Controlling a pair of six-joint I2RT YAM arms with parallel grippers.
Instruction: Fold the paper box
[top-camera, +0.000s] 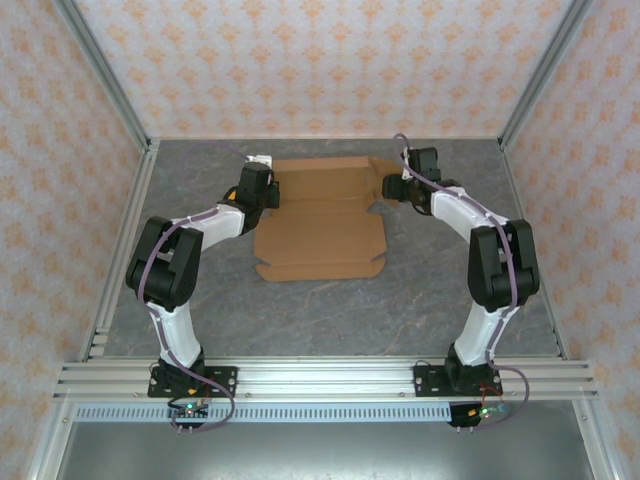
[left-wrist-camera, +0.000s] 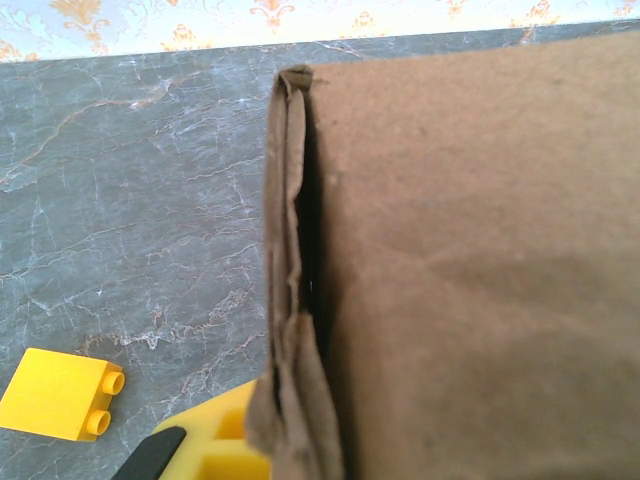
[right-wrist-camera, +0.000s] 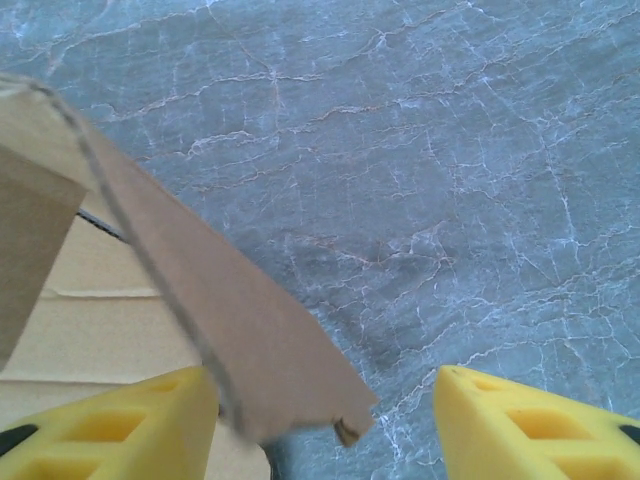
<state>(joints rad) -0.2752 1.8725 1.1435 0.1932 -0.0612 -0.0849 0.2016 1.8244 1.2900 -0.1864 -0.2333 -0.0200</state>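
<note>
Right wrist, paper box (right-wrist-camera: 205, 305) beside right tool (right-wrist-camera: 322, 378), perhaps touching

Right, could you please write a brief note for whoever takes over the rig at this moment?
Left gripper: shut on the far-left flap of the paper box.
Right gripper: open beside the raised far-right flap, not gripping it.
The box lies mid-table, mostly flat.
Done: both far flaps lifted.
Left: nearly all the folding.
</note>
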